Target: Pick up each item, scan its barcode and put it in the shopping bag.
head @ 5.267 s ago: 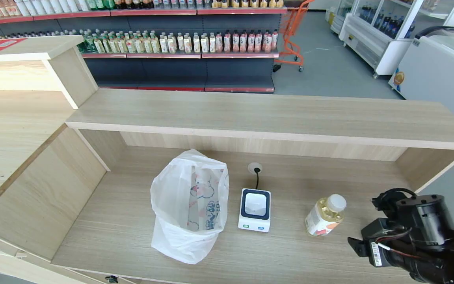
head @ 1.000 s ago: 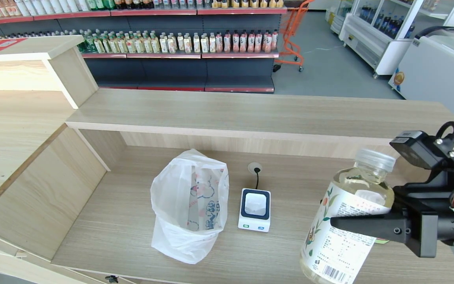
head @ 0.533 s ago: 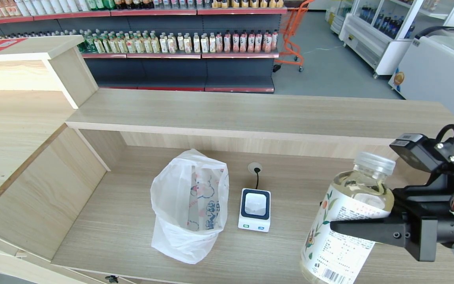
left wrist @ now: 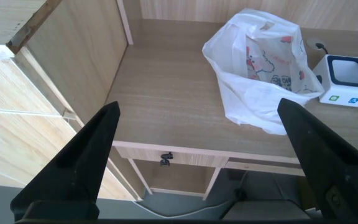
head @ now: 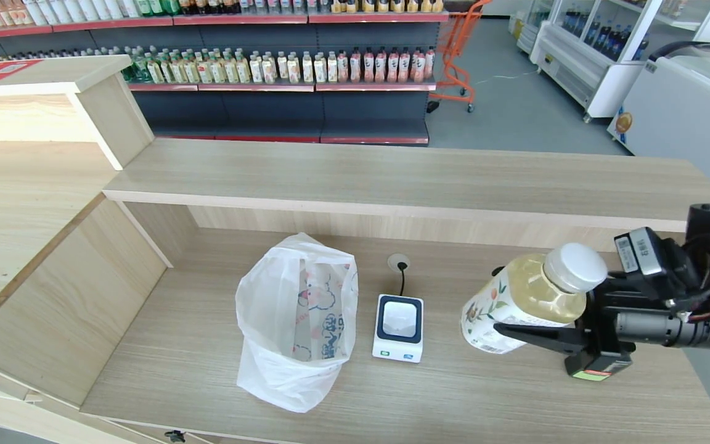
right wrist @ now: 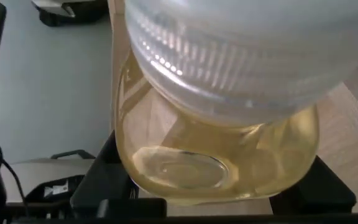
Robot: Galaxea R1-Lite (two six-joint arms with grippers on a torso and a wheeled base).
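My right gripper (head: 518, 320) is shut on a clear bottle (head: 518, 302) of pale yellow drink with a white cap (head: 575, 267) and a flowered label. It holds the bottle tilted, base toward the scanner, above the counter's right side. In the right wrist view the bottle (right wrist: 219, 155) sits close up between the black fingers (right wrist: 98, 193). The white scanner (head: 399, 327) with a dark window stands at the counter's middle. To its left the white shopping bag (head: 293, 320) stands open and empty. My left gripper (left wrist: 197, 155) hangs open over the counter's front edge, near the bag (left wrist: 263, 68).
The counter (head: 176, 364) is a sunken wooden desk with a raised ledge (head: 392, 179) behind and a side wall on the left. A cable runs from the scanner to a round port (head: 399, 263). Store shelves and freezers stand beyond.
The right gripper has lifted the bottle and turned it from nearly upright to tilted, base swinging left toward the scanner. Five seconds ago the bottle stood on the counter, ungripped.
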